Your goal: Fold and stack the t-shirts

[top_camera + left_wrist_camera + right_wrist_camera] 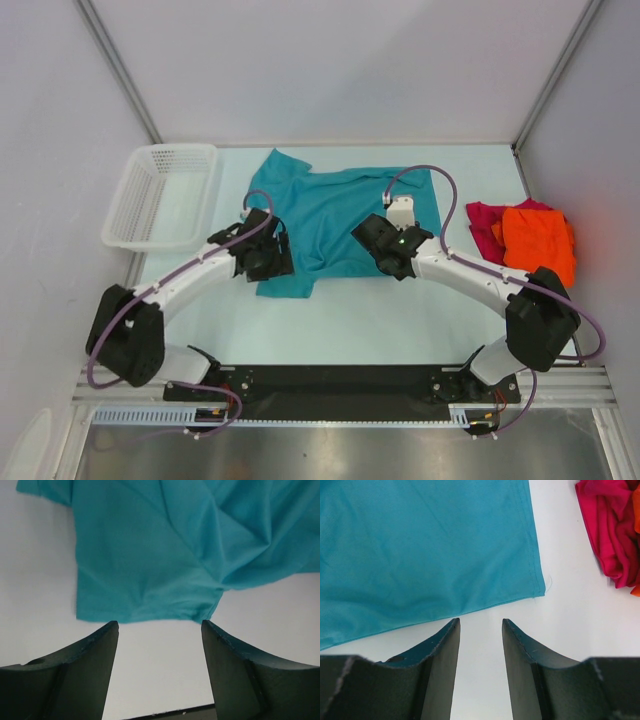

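A white plastic mesh basket (158,200) sits upright at the far left corner of a pale table (400,320), its long side running along the table's left edge. Plain light-grey panels close the scene in: a back wall (340,70), a left wall (50,120) and a right wall (600,130), joined at the corners by slim metal struts (118,70) that slope down to the tabletop. A black plate (340,380) lies along the near edge of the table, bordered by a ribbed aluminium rail (340,424), with a brushed metal sheet (340,455) in front of it.
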Tool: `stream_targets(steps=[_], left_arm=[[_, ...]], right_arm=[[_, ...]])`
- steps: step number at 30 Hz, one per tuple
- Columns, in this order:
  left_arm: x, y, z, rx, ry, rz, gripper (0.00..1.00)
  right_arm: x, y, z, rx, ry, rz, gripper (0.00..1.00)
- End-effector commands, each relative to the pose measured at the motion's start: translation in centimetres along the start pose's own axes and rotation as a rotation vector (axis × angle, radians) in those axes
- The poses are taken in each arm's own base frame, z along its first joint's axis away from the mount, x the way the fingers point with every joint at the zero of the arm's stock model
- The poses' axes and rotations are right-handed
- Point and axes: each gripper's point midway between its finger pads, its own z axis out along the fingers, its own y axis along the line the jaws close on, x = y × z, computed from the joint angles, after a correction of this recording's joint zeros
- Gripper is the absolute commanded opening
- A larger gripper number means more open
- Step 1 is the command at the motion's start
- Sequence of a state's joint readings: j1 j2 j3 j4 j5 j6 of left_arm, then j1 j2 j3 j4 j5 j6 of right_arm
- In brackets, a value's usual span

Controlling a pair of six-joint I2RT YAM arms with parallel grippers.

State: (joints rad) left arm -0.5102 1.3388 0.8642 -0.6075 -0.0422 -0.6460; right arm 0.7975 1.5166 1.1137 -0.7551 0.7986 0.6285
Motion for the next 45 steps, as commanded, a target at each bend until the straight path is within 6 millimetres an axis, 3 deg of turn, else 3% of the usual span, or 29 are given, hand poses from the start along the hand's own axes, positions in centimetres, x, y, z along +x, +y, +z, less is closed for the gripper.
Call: stream_targets(steps=[1,3,7,9,13,17,18,20,21,26,31,35,38,40,45], left_arm=[[-4.0,-1.8,1.5,0.009,-0.075,0.029,0.72],[-4.3,-2.0,2.5,0.011,-0.060,0.025,0.72],[-3.1,-1.8,5.2,-0.004,0.008,0.019,0.72],[-2.5,-1.7,5.6,0.001,0.027,0.008,0.71],[-1.7,-1.4,5.6,0.002,0.038,-0.007,0.71],[0.5,-1.4,4.2,0.044,0.082,-0.038,0.71],[2.0,-1.0,4.1,0.039,0.110,-0.047,0.71],[3.0,-1.0,2.9,0.068,0.106,-0.062,0.71],[4.7,-0.3,2.7,0.060,0.129,-0.077,0.71],[7.9,1.7,1.3,0.050,0.124,-0.127,0.71],[6.1,1.6,0.1,0.033,0.066,-0.111,0.71],[3.0,0.2,-0.2,0.024,0.014,-0.084,0.71],[-0.4,-2.2,-0.8,0.053,-0.032,-0.053,0.71],[-1.4,-2.8,-0.5,0.052,-0.048,-0.034,0.71],[-2.7,-4.0,2.7,0.031,-0.013,-0.013,0.71]], right_arm=[[-1.3,-0.7,-0.6,0.023,-0.042,0.036,0.45],[-1.5,-0.9,-0.6,0.025,-0.042,0.037,0.45],[-1.6,-1.2,-0.4,0.028,-0.038,0.035,0.45],[-1.7,-1.6,-0.3,0.032,-0.038,0.040,0.45],[-1.9,-2.2,-0.1,0.033,-0.038,0.039,0.45],[-2.2,-2.6,0.1,0.027,-0.041,0.054,0.45],[-2.2,-2.6,0.1,0.027,-0.042,0.056,0.45],[-2.4,-2.9,0.1,0.023,-0.047,0.061,0.45],[-2.3,-3.0,0.0,0.021,-0.046,0.062,0.45],[-2.0,-3.2,-0.1,0.000,-0.049,0.074,0.45],[-2.0,-2.9,-0.6,-0.017,-0.053,0.087,0.44],[-2.0,-2.8,-1.1,-0.021,-0.060,0.097,0.44],[-2.0,-2.9,-1.4,-0.019,-0.062,0.100,0.44],[-2.0,-2.8,-1.4,-0.021,-0.063,0.101,0.44],[-2.0,-2.6,-1.3,-0.018,-0.058,0.095,0.44]])
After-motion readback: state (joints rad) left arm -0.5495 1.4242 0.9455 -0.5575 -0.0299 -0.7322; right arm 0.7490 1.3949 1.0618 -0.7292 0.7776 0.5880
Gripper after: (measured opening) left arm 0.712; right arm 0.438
